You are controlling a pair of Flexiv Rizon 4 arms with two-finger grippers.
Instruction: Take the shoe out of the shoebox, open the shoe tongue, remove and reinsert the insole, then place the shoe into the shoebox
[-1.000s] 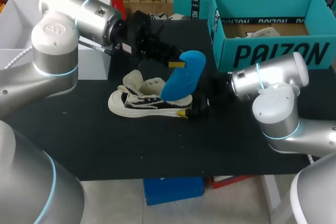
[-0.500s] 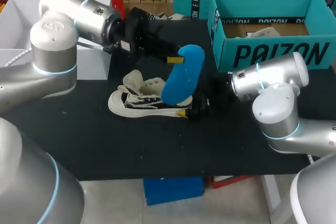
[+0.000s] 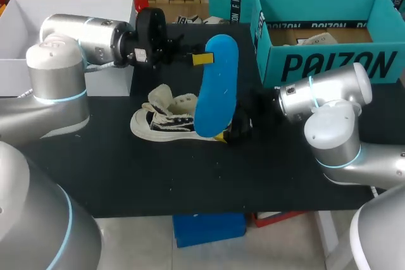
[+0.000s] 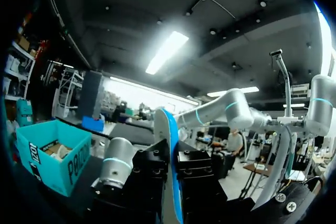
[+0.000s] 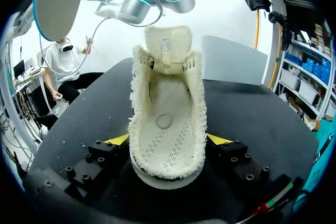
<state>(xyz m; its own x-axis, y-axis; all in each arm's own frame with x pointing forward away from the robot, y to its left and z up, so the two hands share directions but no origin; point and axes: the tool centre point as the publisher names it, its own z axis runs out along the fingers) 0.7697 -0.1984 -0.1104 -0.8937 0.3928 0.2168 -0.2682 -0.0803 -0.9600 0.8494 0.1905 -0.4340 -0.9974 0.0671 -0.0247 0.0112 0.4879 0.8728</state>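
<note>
A white and black shoe (image 3: 166,121) lies on the black table (image 3: 126,175), its fleecy tongue folded open. My right gripper (image 3: 231,132) is shut on the shoe's heel; in the right wrist view the shoe (image 5: 167,124) sits between the yellow fingertips (image 5: 118,140), its inside bare. My left gripper (image 3: 202,59) is shut on the upper end of the blue insole (image 3: 215,90), which hangs nearly upright over the heel. In the left wrist view the insole (image 4: 167,145) runs edge-on between the black jaws. I cannot tell if the insole's lower end touches the shoe.
The teal shoebox (image 3: 329,64) stands open at the back right, behind my right arm, with paper inside; it also shows beside my left gripper as the shoebox (image 4: 50,156). A white box (image 3: 25,30) sits at the back left. Bare table lies in front of the shoe.
My left gripper has turned and risen, swinging the blue insole from a slant to nearly upright and higher above the shoe. The right gripper and the shoe have stayed put.
</note>
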